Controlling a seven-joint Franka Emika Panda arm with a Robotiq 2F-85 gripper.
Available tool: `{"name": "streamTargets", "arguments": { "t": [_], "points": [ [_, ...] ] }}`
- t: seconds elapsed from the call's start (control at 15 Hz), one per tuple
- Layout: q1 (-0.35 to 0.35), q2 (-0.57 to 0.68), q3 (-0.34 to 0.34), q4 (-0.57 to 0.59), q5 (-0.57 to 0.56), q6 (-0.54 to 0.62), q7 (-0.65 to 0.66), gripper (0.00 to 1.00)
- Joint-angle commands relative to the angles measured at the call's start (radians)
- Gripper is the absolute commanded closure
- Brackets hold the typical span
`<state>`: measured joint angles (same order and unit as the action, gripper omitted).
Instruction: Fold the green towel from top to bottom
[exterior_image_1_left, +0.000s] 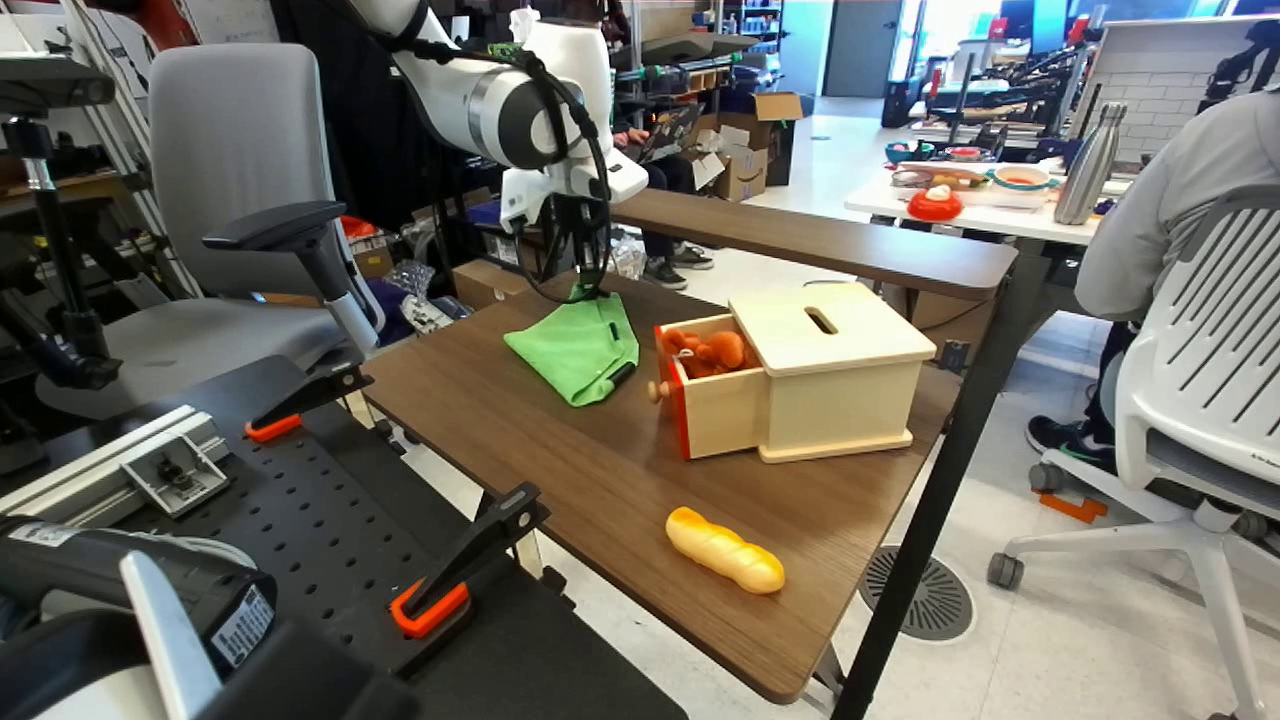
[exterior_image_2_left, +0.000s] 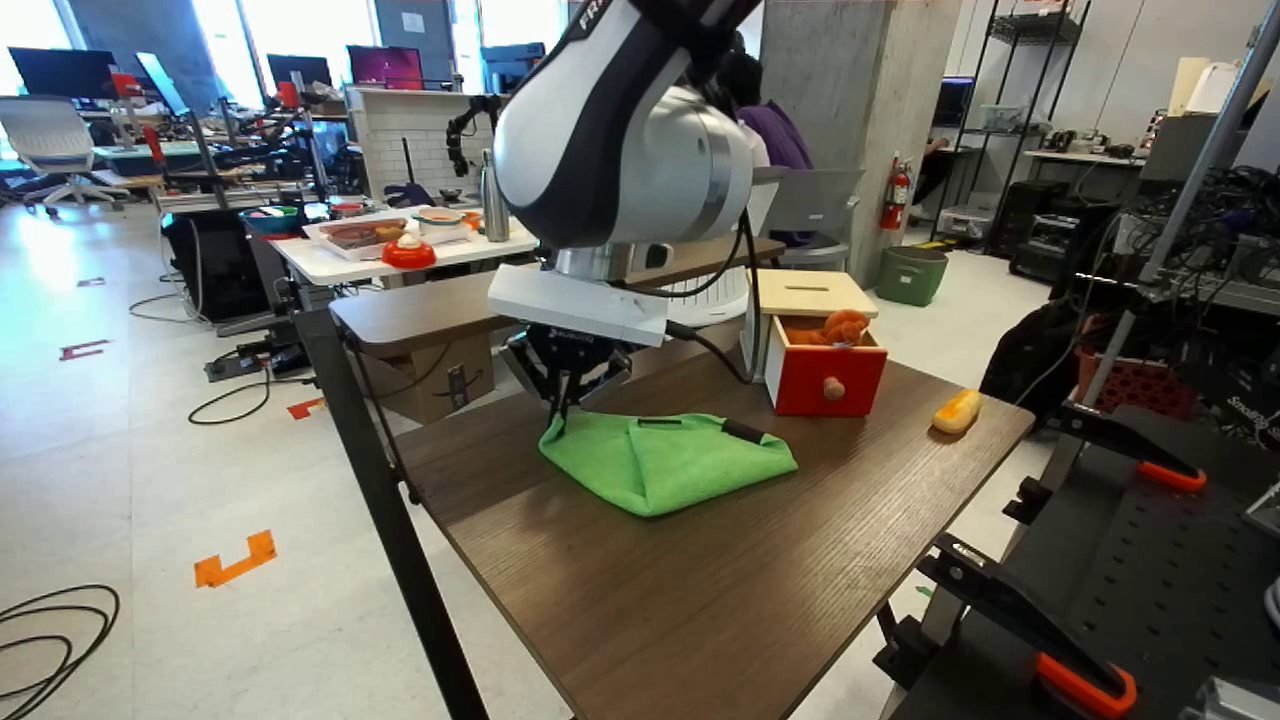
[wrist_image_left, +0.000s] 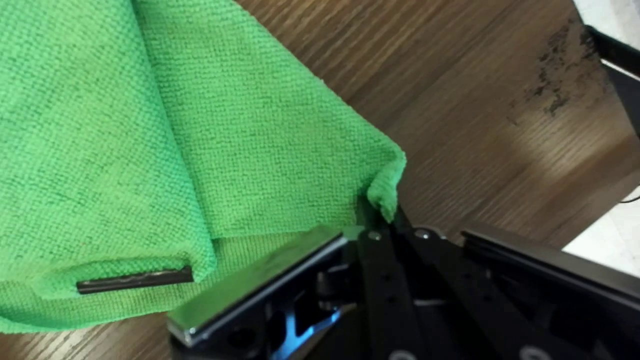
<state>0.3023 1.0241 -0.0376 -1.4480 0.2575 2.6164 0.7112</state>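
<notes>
The green towel (exterior_image_1_left: 575, 350) lies on the brown table, and it also shows in an exterior view (exterior_image_2_left: 680, 465). In the wrist view, a thicker folded part (wrist_image_left: 90, 150) lies over a flat layer of the towel (wrist_image_left: 270, 125), with a dark strip at its edge. My gripper (wrist_image_left: 385, 210) is shut on one corner of the towel, which is bunched between the fingertips. In an exterior view the gripper (exterior_image_2_left: 560, 412) points down at that corner, at or just above the table. In another exterior view the fingertips are partly hidden by cables.
A light wooden box (exterior_image_1_left: 845, 350) stands beside the towel, its red-fronted drawer (exterior_image_2_left: 830, 375) pulled out with an orange plush thing (exterior_image_1_left: 715, 352) inside. A yellow-orange bread-like twist (exterior_image_1_left: 725, 550) lies on the table. A raised brown shelf (exterior_image_1_left: 800, 235) runs along one table edge.
</notes>
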Motion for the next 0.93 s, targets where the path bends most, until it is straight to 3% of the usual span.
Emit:
{"name": "streamTargets", "arguments": {
  "t": [0.0,0.27,0.87],
  "points": [
    [-0.002,-0.069,0.026,-0.058,-0.015,0.018,-0.012,0.99],
    [-0.006,-0.15,0.056,-0.169,-0.007,0.08,-0.05,0.99],
    [-0.072,-0.384,0.099,-0.553,0.035,0.265,-0.187,0.99]
  ]
}}
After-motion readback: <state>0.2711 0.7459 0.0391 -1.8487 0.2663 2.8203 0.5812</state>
